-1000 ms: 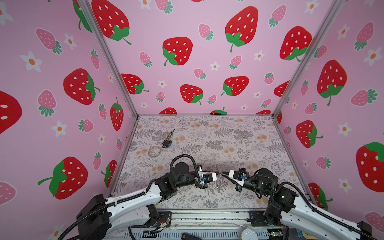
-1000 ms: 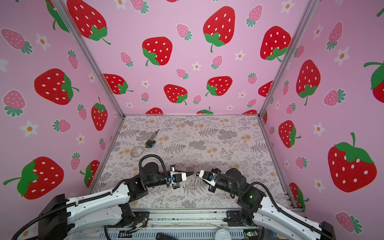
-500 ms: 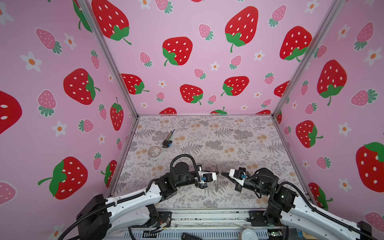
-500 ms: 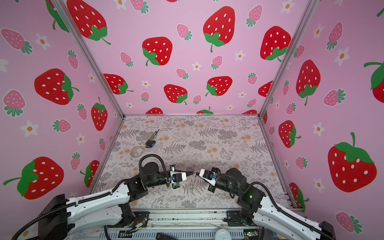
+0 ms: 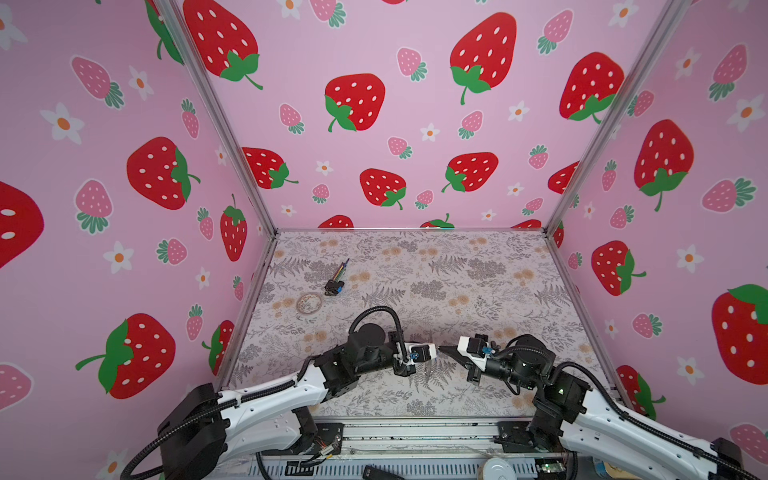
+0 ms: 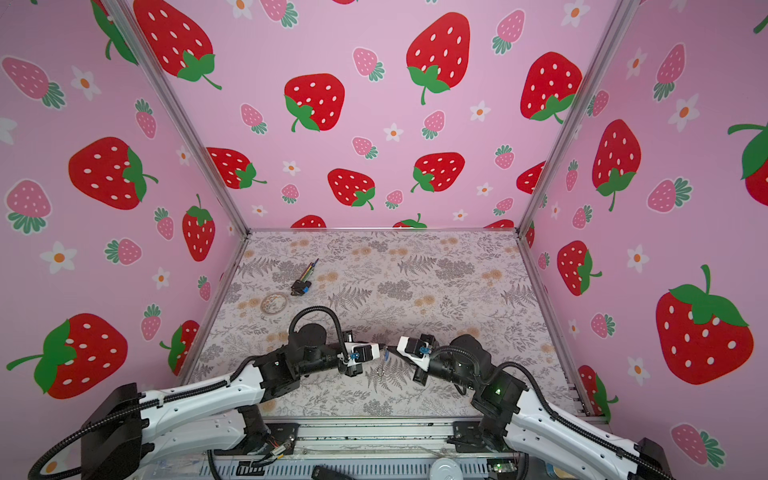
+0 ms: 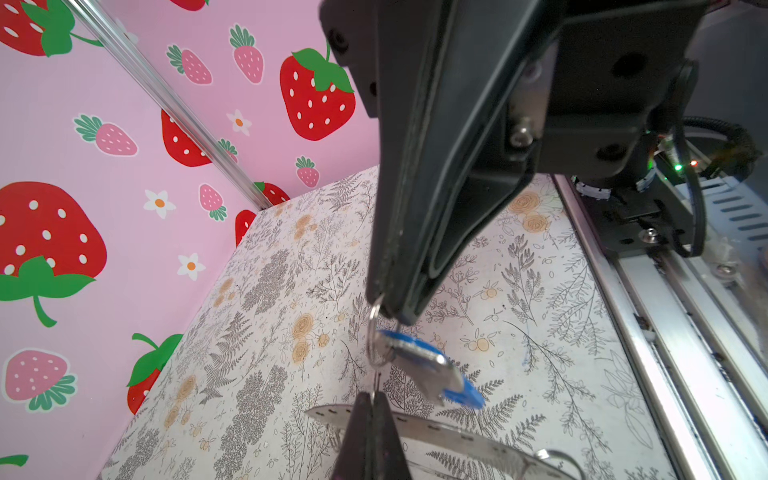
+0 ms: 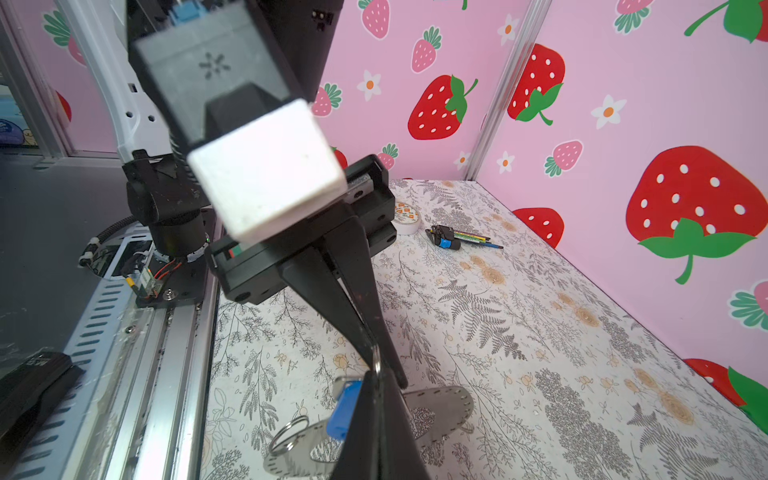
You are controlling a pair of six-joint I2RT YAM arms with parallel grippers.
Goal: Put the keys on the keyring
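Keys (image 7: 419, 361) | pinched between left tool (image 7: 371, 403), right tool (image 7: 395, 309) (level, tip-to-tip)

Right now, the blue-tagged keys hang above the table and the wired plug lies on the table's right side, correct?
No: the wired plug lies on the left side of the table, as both top views show. The keys do hang above the table.

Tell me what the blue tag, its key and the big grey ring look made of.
Blue tag: probably plastic, opaque saturated colour. Key: metal, bright silvery sheen. Grey ring: seemingly thin sheet metal, dull satin finish, small slots punched along the rim.
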